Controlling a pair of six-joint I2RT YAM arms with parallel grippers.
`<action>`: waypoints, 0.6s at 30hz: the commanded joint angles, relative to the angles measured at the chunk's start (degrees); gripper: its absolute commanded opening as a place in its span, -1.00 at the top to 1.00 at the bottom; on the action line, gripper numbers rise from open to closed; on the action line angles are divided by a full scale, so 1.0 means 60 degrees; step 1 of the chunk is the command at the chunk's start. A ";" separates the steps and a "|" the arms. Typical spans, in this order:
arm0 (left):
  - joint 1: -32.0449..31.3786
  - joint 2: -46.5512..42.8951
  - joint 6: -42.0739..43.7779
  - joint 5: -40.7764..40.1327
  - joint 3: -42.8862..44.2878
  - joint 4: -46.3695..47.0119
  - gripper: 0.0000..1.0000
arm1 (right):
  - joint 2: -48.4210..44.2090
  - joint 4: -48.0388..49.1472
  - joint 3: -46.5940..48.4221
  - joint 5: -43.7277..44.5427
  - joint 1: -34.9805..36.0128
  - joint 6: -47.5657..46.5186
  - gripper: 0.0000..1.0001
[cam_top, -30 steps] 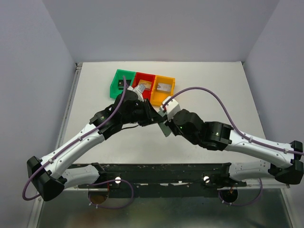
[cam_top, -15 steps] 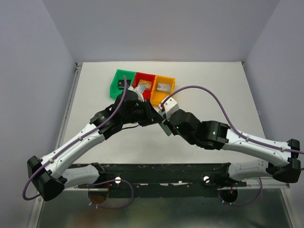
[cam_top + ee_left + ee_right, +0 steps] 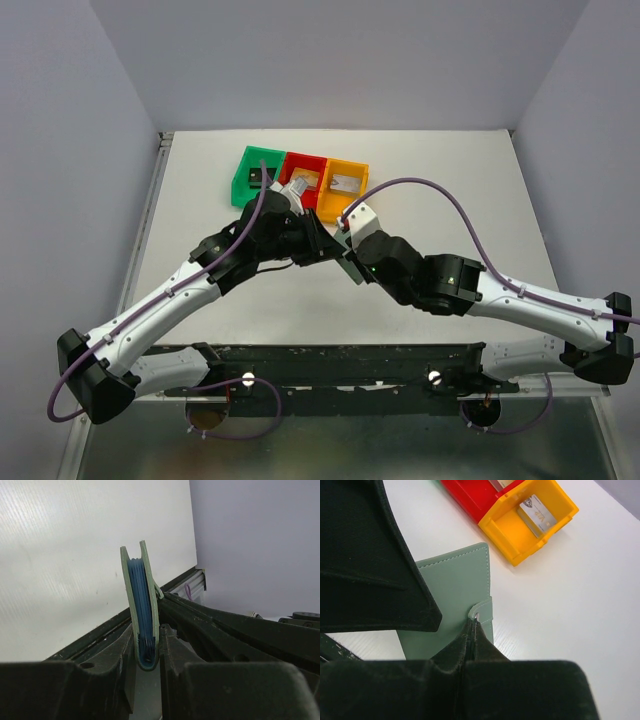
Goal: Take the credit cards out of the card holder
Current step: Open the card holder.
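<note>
The card holder (image 3: pixel 141 595) is a grey-green wallet held upright off the table, its fold down between the fingers of my left gripper (image 3: pixel 148 630), which is shut on it. Blue pocket layers show between its two covers, and I cannot pick out any credit cards among them. In the right wrist view the holder's flat cover (image 3: pixel 455 590) faces the camera. My right gripper (image 3: pixel 476 625) is shut on the holder's small side tab (image 3: pixel 485 611). From above, both grippers (image 3: pixel 322 243) (image 3: pixel 347 252) meet at mid-table, with a corner of the holder (image 3: pixel 349 270) showing below them.
Green (image 3: pixel 250 165), red (image 3: pixel 312 163) and orange (image 3: pixel 352 169) bins stand in a row just behind the grippers. A silvery-grey printed piece (image 3: pixel 536 511) lies in the orange bin (image 3: pixel 555 517). White table surface stretches to the right of the holder.
The right gripper has shifted slightly left to the holder and shut on its side tab. The left arm has kept its hold without moving.
</note>
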 commanded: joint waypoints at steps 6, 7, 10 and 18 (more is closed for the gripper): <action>-0.0023 -0.0473 -0.0027 0.0686 -0.0109 0.0273 1.00 | -0.0043 -0.0757 0.0264 0.1177 -0.0079 0.0168 0.99; -0.0023 -0.0488 -0.0027 0.0700 -0.0109 0.0288 1.00 | -0.0058 -0.0772 0.0279 0.1191 -0.0094 0.0168 0.99; -0.0009 -0.0517 -0.0012 0.0656 -0.0124 0.0244 1.00 | -0.0131 -0.0801 0.0279 0.1250 -0.0079 0.0183 0.99; -0.0009 -0.0590 0.0032 0.0598 -0.0138 0.0171 1.00 | -0.0233 -0.0991 0.0323 0.1440 -0.0079 0.0329 0.99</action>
